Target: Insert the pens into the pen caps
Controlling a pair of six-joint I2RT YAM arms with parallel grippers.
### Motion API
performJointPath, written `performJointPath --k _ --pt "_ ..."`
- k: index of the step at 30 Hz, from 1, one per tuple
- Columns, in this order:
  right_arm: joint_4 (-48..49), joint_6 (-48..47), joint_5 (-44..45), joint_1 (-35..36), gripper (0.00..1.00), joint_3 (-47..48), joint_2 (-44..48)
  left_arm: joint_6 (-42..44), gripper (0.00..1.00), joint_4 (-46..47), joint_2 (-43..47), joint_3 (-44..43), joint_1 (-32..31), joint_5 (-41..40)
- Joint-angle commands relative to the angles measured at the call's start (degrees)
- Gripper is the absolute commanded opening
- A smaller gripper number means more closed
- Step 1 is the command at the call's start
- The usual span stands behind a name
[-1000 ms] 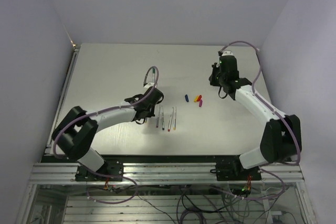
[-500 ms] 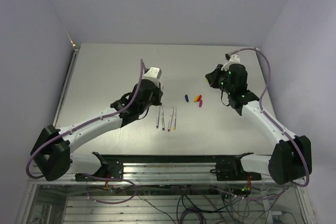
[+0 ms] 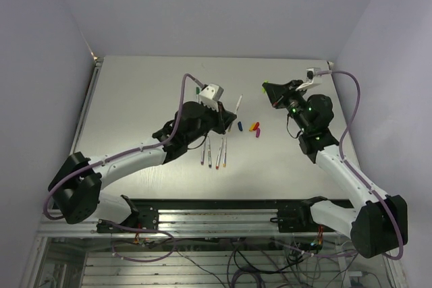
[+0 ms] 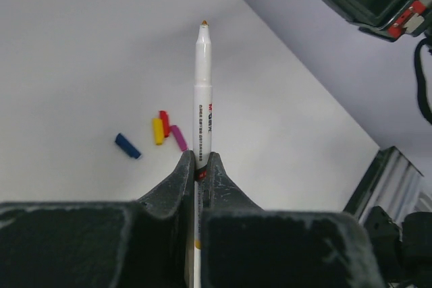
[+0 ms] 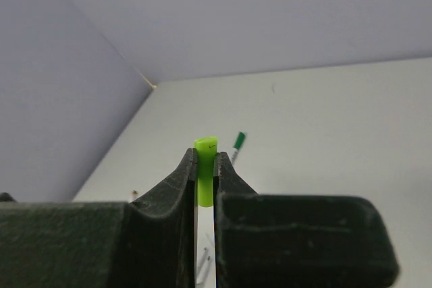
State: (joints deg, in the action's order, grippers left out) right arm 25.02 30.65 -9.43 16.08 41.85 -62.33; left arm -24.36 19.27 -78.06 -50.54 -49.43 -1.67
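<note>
Held one pen (image 4: 202, 92) clamped in the left gripper (image 4: 200, 163), tip outward, in the air just behind the blue cap (image 3: 239, 126). Pinched the green cap (image 5: 205, 150) in the right gripper (image 5: 205, 166), aloft to the right of and beyond that blue cap. Saw four more pens (image 3: 214, 152) lying near-left of it, red, yellow and purple caps (image 3: 255, 128) just right.

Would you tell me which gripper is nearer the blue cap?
Left. The left gripper, holding a pen, is just left of the blue cap; the right gripper, holding a green cap, sits farther back-right.
</note>
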Motion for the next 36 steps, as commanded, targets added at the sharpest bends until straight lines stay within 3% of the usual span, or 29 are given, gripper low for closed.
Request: performJointPath --k 1,10,36 --pt "10.88 4.94 -2.54 -0.08 0.0 -2.54 1.24 -2.43 0.07 6.75 -2.06 -2.96 -0.7 6.14" --pt "22.75 11.34 -4.41 -0.08 0.0 -6.69 0.8 -6.13 0.07 10.3 -3.93 -4.2 -0.98 8.75" --pt "24.7 13.95 -7.06 1.05 0.0 -7.22 -1.75 -5.87 0.07 11.38 -4.83 -5.03 -1.79 8.57"
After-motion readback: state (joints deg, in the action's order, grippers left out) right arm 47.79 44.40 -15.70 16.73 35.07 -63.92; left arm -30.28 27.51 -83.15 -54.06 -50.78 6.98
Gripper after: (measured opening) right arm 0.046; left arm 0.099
